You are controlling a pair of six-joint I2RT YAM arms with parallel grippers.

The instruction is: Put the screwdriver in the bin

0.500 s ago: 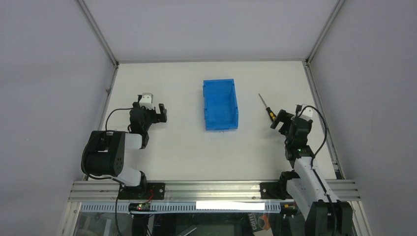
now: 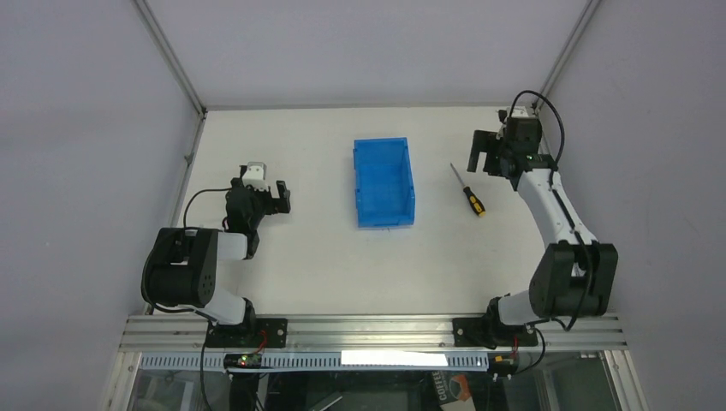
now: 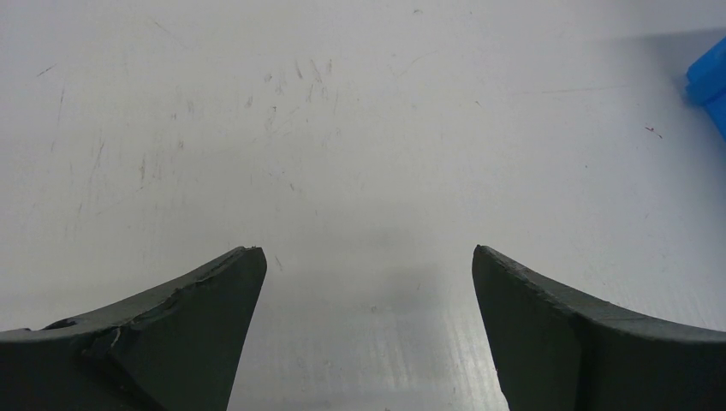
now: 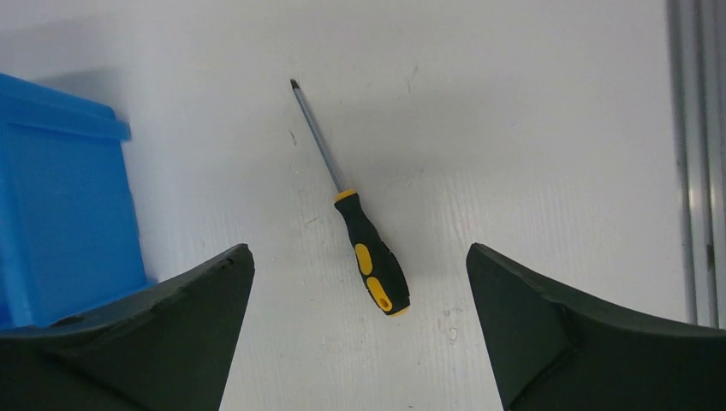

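Observation:
The screwdriver [image 2: 469, 192] lies flat on the white table, right of the bin, its yellow-and-black handle nearest me. In the right wrist view the screwdriver [image 4: 370, 253] lies between and beyond my fingertips, with its shaft pointing away. The blue bin [image 2: 383, 181] stands at the table's middle, and its side shows in the right wrist view [image 4: 60, 205]. My right gripper [image 2: 484, 159] is open and empty, held above the table just right of the shaft tip. It also shows in its wrist view [image 4: 358, 250]. My left gripper [image 2: 278, 198] is open and empty, left of the bin.
A metal rail [image 4: 698, 154] runs along the table's right edge, close to my right arm. The enclosure walls stand at the left, back and right. A blue corner of the bin [image 3: 709, 81] shows at the right edge of the left wrist view.
My right arm has stretched out: its gripper has gone from beside the screwdriver's handle to the far right, beyond the shaft tip. The screwdriver, the bin and my left arm have not moved.

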